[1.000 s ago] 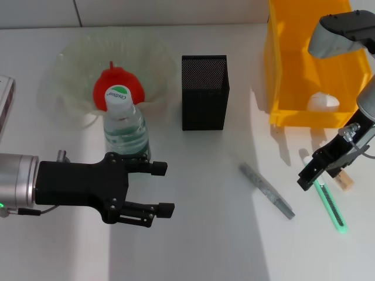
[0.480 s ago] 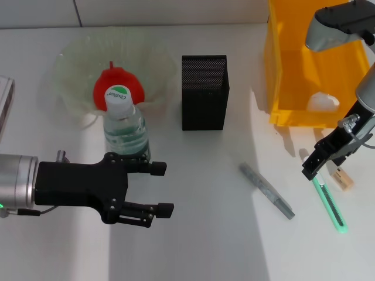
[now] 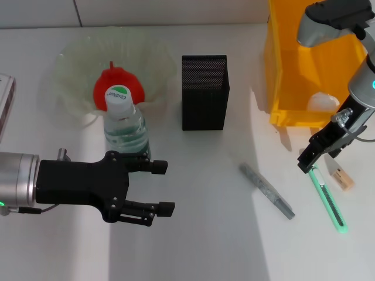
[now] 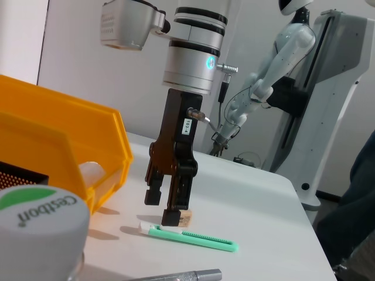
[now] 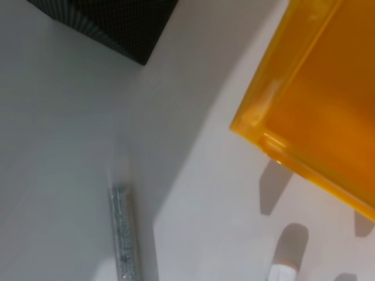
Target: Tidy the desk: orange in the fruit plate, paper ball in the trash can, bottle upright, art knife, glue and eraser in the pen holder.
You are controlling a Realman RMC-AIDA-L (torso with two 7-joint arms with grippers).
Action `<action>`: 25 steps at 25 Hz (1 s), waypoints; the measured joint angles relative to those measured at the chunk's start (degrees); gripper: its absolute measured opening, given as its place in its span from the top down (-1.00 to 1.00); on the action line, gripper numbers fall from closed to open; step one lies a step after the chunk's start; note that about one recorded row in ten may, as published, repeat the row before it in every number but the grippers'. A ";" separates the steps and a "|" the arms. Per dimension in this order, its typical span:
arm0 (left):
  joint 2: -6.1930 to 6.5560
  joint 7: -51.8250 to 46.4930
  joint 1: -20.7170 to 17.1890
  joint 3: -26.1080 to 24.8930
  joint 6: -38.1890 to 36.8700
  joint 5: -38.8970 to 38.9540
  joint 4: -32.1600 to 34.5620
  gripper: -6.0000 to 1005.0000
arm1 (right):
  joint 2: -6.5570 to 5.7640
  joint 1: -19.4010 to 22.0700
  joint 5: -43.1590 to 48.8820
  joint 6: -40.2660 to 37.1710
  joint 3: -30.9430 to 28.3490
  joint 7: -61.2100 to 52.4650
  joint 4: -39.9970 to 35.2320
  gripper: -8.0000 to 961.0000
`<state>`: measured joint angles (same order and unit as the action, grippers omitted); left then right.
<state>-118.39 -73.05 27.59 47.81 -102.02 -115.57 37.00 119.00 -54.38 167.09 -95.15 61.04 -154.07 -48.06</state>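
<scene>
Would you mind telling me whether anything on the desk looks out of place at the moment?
Three small items lie loose on the table instead of in the black mesh pen holder: the green art knife, the grey glue stick and the eraser. The right gripper hovers over the knife's end.

Head camera: I looked down steeply from above the desk (image 3: 193,234), whole work area in frame, left gripper (image 3: 155,187) near at 7 o'clock, right gripper (image 3: 316,157) at 3 o'clock.
Left wrist camera: it sat low, almost level with the desk, facing across to the right gripper (image 4: 170,202) at middle distance; bottle cap (image 4: 41,219) very close.
Right wrist camera: it pointed straight down, close to the surface.
Shared: all three caught the yellow bin (image 5: 316,111) and the grey stick (image 5: 123,234); the pen holder (image 5: 111,23) appeared in all three too.
</scene>
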 joint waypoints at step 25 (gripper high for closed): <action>0.17 1.00 0.19 0.00 0.82 -0.62 0.00 -0.66 | 0.33 1.62 0.02 3.37 3.74 -8.92 1.24 -0.11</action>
<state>-118.22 -72.06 27.78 47.81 -101.20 -116.19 37.00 119.33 -52.76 167.10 -91.78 64.78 -163.00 -46.83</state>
